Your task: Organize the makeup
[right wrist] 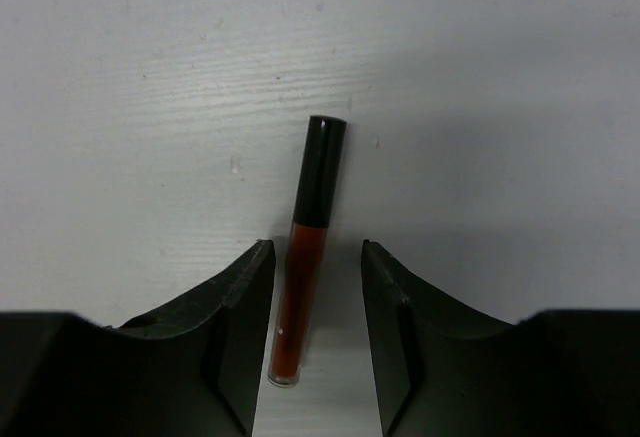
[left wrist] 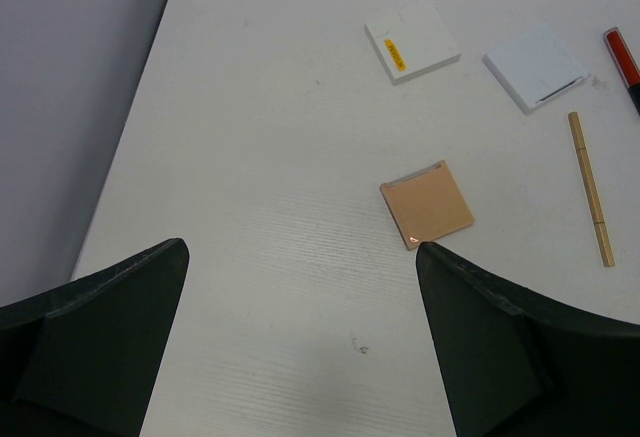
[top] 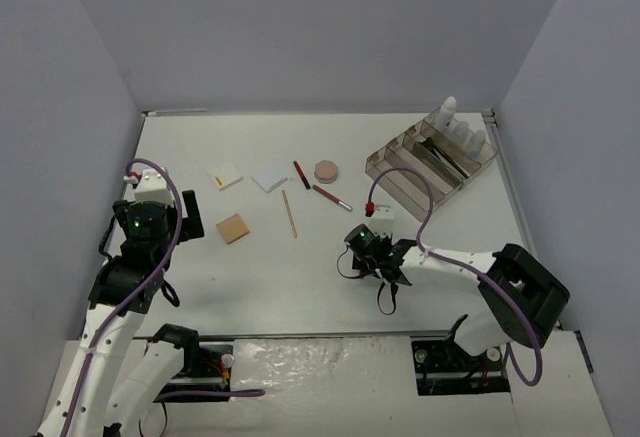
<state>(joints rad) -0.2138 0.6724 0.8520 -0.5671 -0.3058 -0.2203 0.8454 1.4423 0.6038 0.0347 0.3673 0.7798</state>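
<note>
Red tube point(right wrist: 310, 222), black-capped, lies flat on surface point(right wrist: 150, 107), near centre, well apart from tray point(top: 388, 164) at far right. My right claw point(right wrist: 317, 249) straddles it, jaws narrowly apart, not clamped. Risk: tube sits off-centre; squeeze may roll it out.

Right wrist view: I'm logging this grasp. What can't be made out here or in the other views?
- Top external: the red black-capped tube, hidden under the right hand.
- Top external: contents of the clear divided plastic tray, too small.
- Left wrist: red-and-black stick, cut off by the right edge.
</note>
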